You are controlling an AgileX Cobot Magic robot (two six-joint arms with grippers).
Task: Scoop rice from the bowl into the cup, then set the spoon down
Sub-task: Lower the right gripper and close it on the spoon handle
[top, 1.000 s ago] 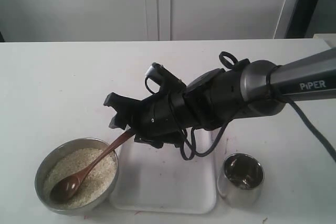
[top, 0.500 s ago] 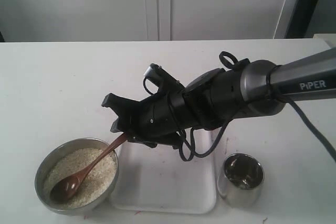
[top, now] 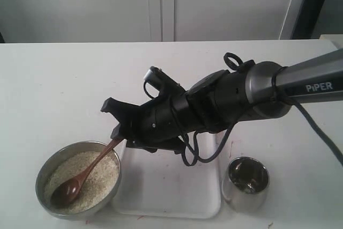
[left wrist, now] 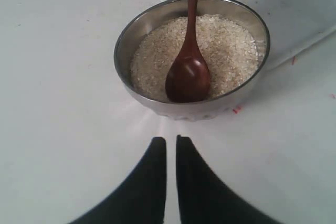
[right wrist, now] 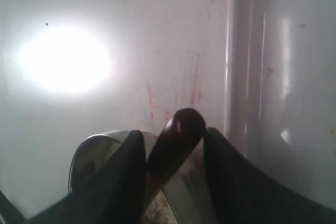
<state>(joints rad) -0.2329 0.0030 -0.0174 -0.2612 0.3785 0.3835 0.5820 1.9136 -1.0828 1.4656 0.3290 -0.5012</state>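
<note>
The wide grey bowl (top: 40, 178) stands at the front left, holding rice (top: 102, 178). The dark wooden spoon (top: 86, 175) leans in it, oval end resting on the grains, handle rising toward the right. My right gripper (top: 117, 132) is shut on the handle's tip, just beyond the bowl's rim. In the right wrist view the spoon (right wrist: 176, 140) sits between the two fingers of that gripper (right wrist: 174, 131). The shiny cup (top: 245, 183) stands at the front right. My left gripper (left wrist: 171, 142) is shut and empty, short of the bowl (left wrist: 123, 51), rice (left wrist: 231, 51) and spoon (left wrist: 188, 72).
A white tray (top: 166, 186) lies between bowl and cup, partly under the right arm. Its raised edge (right wrist: 278, 77) shows in the right wrist view. Faint red marks dot the white table. A wall of pale panels runs along the back.
The right gripper has shifted left toward the bowl, carrying the handle's tip with it. The spoon stands steeper; its oval end stays on the rice.
</note>
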